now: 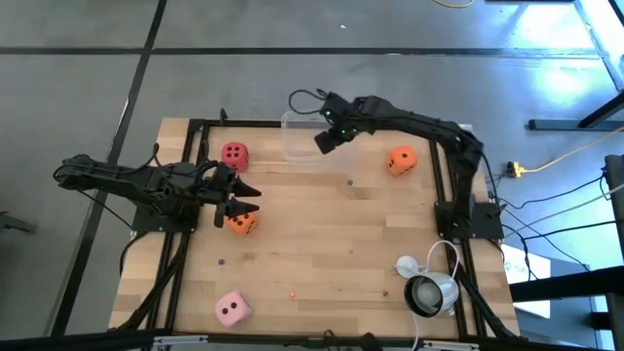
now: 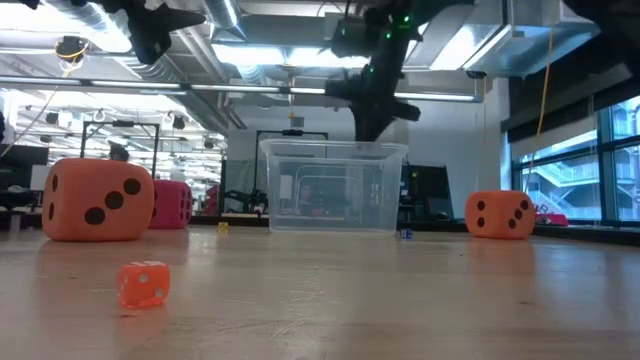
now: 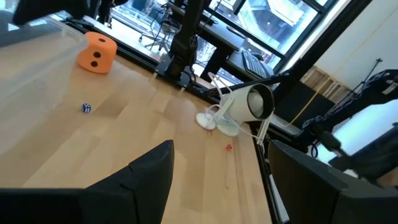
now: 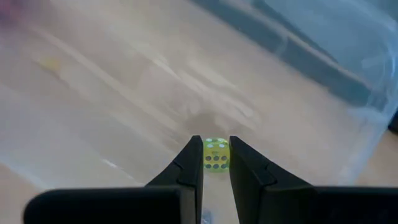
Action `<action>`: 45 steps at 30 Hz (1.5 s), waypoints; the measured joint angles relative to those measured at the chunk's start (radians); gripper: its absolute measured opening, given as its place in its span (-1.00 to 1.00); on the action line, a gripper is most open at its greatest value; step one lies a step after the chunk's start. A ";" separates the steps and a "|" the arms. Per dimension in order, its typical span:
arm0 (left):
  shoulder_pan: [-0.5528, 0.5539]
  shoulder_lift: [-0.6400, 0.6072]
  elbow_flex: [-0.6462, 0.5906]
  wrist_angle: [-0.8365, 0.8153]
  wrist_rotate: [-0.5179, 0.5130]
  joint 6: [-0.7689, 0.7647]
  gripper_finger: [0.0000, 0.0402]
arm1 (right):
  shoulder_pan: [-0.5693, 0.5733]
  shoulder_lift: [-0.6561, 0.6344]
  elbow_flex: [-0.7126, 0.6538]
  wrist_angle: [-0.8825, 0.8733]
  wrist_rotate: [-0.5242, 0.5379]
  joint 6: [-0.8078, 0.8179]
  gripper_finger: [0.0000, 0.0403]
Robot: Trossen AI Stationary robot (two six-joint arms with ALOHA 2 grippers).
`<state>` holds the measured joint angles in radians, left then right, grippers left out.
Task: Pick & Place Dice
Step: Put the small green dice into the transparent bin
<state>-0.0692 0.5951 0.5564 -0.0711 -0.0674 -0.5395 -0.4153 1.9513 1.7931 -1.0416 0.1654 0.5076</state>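
From above, the right pincer [image 1: 330, 138] hangs over the near rim of a clear plastic bin [image 1: 302, 136] at the upper middle of the frame, while the left pincer [image 1: 242, 200] spreads its fingers just above an orange die [image 1: 241, 223] left of centre. A red die [image 1: 234, 154] sits upper left, a second orange die [image 1: 401, 160] upper right, a pink die [image 1: 231, 308] at the lower edge of the desk [image 1: 322, 244]. A white lamp-like fixture [image 1: 426, 289] occupies the lower right corner.

At desk level, the bin [image 2: 334, 187] stands centre frame with the right arm directly above it; a small orange die [image 2: 144, 283] lies in the left foreground.

The left wrist view shows its pincer [image 3: 214, 180] partly open and empty over bare wood, a tiny blue die [image 3: 86, 107] at left.

In the right wrist view, the pincer [image 4: 216, 163] is clamped on a small yellow die [image 4: 215, 153], the bin's blurred wall behind.

The step in hand appears to be placement: the yellow die is carried to the bin. Next, the pincer likely needs to clear the rim, centre over the opening and release. Open wood lies around the bin, though the desk's dark frame runs close behind it.
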 joint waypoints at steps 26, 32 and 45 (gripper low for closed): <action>0.000 -0.004 0.000 -0.004 0.007 0.003 0.26 | 0.007 0.028 0.000 -0.058 0.034 -0.015 -0.57; 0.000 -0.004 0.000 -0.007 0.006 0.003 0.26 | 0.007 0.028 0.000 -0.058 0.034 -0.011 -0.21; 0.000 -0.004 0.000 -0.007 0.005 0.003 0.26 | 0.008 0.028 0.000 -0.047 -0.028 -0.044 0.22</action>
<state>-0.0692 0.5911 0.5568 -0.0780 -0.0620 -0.5362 -0.4076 1.9797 1.7927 -1.0886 0.1373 0.4636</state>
